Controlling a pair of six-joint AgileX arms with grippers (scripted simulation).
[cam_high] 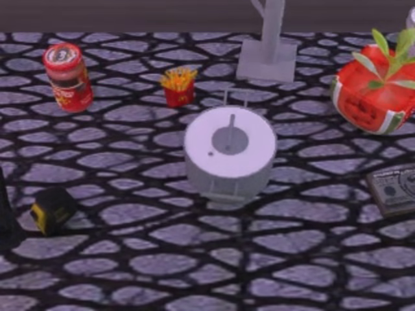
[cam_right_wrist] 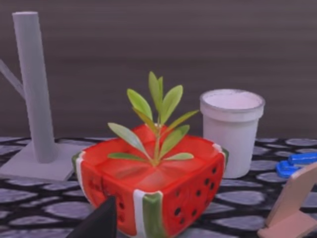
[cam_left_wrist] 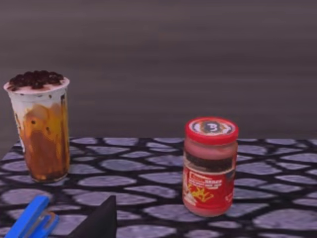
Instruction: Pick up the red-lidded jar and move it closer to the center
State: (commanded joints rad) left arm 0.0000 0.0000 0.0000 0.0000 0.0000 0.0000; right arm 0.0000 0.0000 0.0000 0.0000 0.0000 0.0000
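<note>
Cobblestone-patterned worktop (cam_high: 194,272), dark with pale purple stones, backed by a plain grey wall.

Far left edge of the top view: dark bulk of the left arm (cam_high: 5,217), parked low at the worktop's side. Left gripper (cam_left_wrist: 96,223) seen only as one black wedge at the edge of its own wrist view; open or closed, cannot tell; hold on anything, not shown.

Just beside that arm, a yellow-and-black tape measure (cam_high: 53,210).

Back left corner: red-lidded jar (cam_high: 67,76), upright, lid on, white round mark facing up, red label around dark contents. Free of both grippers, touching nothing, well apart from the middle of the worktop. Same jar in the left wrist view (cam_left_wrist: 209,166), standing alone, with a bubble tea cup (cam_left_wrist: 42,126) well off to one side and a blue tool (cam_left_wrist: 29,218) near the camera.

Right of the jar, toward the back: red carton of yellow fries (cam_high: 178,87), upright.

Centre: white round drum-shaped object (cam_high: 230,152) with a grey disc and a thin pin on top.

Behind it, a grey stand (cam_high: 267,52), post on a square base.

Back right: watermelon-patterned planter (cam_high: 373,94) with green leaves, tilted in the top view.

Right edge: flat dark slab (cam_high: 395,188), partly cut off.

Right gripper (cam_right_wrist: 96,223), again one black wedge low in its wrist view, near the planter; open or closed, cannot tell. Beyond the planter there, a white cup (cam_right_wrist: 232,131).
</note>
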